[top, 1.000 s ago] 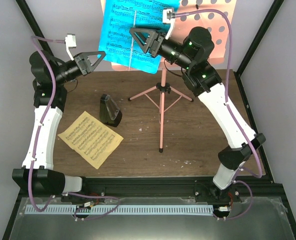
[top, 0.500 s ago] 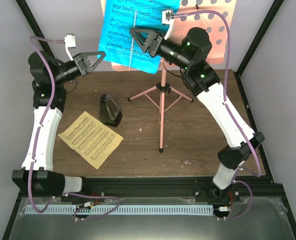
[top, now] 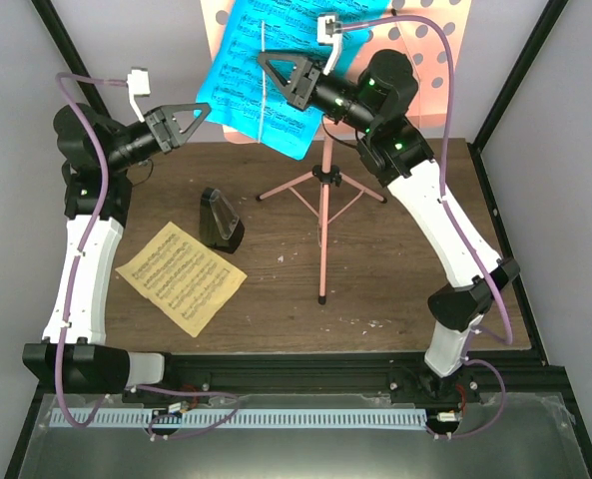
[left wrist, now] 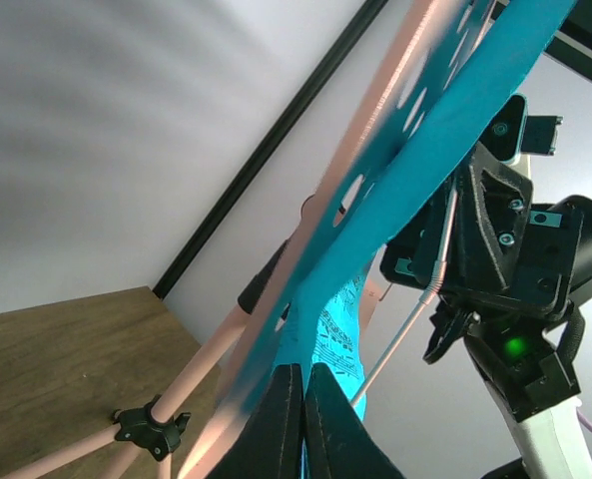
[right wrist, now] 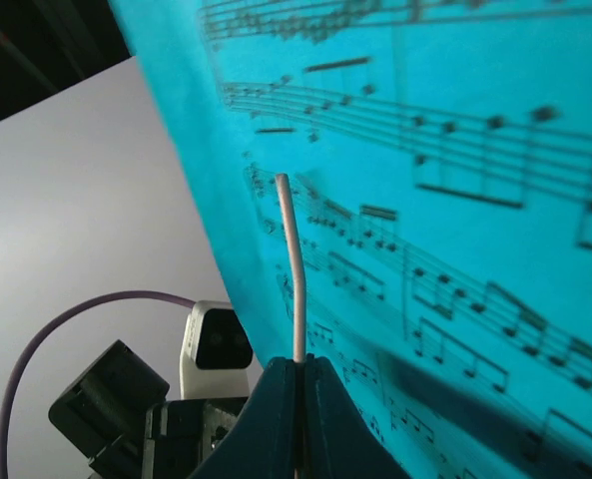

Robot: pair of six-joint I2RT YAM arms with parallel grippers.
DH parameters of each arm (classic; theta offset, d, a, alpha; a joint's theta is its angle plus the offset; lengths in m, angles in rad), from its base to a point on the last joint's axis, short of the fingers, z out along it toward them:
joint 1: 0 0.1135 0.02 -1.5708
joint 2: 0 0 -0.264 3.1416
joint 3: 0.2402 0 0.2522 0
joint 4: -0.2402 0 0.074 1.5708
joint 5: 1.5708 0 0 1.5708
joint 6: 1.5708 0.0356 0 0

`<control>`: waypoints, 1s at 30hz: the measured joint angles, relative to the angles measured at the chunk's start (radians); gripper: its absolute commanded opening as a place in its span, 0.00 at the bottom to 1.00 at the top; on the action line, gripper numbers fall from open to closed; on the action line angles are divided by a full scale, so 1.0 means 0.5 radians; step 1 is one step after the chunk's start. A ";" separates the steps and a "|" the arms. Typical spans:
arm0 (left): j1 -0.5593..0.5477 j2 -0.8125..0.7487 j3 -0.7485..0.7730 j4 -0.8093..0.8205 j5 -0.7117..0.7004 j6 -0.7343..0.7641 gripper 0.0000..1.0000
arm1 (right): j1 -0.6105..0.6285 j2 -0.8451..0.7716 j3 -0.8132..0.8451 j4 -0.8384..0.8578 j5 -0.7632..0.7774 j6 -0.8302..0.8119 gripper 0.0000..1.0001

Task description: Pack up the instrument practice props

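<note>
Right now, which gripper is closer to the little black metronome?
Left. The left gripper hovers behind the metronome; the right gripper is farther back, pinching the music stand's wire.

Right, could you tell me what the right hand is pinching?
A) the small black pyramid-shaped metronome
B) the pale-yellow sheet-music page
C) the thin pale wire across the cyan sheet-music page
C: the right wrist view shows the right hand shut on the thin pale wire running up the cyan sheet-music page; the small black pyramid-shaped metronome and pale-yellow sheet-music page lie apart on the wooden table.
</note>
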 measured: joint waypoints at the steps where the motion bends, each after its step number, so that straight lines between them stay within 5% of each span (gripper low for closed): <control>1: 0.000 -0.001 0.000 0.000 -0.001 -0.004 0.00 | 0.000 0.005 0.000 0.004 0.002 -0.010 0.01; 10: 0.039 -0.030 -0.031 0.014 -0.019 -0.065 0.00 | -0.001 0.014 -0.011 0.050 0.001 -0.057 0.01; 20: 0.447 -0.280 -0.474 0.116 -0.175 -0.307 0.00 | 0.002 -0.002 -0.065 0.101 0.056 -0.077 0.02; 28: 0.748 -0.603 -0.936 0.009 -0.421 -0.397 0.00 | 0.003 -0.032 -0.112 0.046 0.149 -0.143 0.26; 30: 0.759 -0.678 -1.030 -0.069 -0.488 -0.375 0.00 | 0.002 -0.047 -0.137 0.032 0.159 -0.161 0.42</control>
